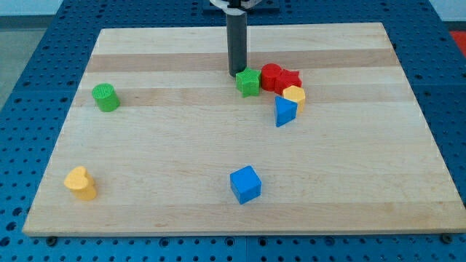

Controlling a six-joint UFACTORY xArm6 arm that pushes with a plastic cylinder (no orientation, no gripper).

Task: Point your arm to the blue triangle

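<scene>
The blue triangle [285, 111] lies right of the board's middle, just below a small yellow block [294, 94]. My tip [237, 74] is at the lower end of the dark rod, near the view's top centre. It stands just left of and behind a green block [248, 82]. The tip is apart from the blue triangle, up and to the left of it, with the green block between them.
Two red blocks [280, 77] sit right of the green block, touching the yellow one. A green cylinder [106, 97] is at the left, a yellow block [81, 183] at the lower left, and a blue cube [245, 184] at the bottom centre. The wooden board [182, 145] lies on a blue perforated table.
</scene>
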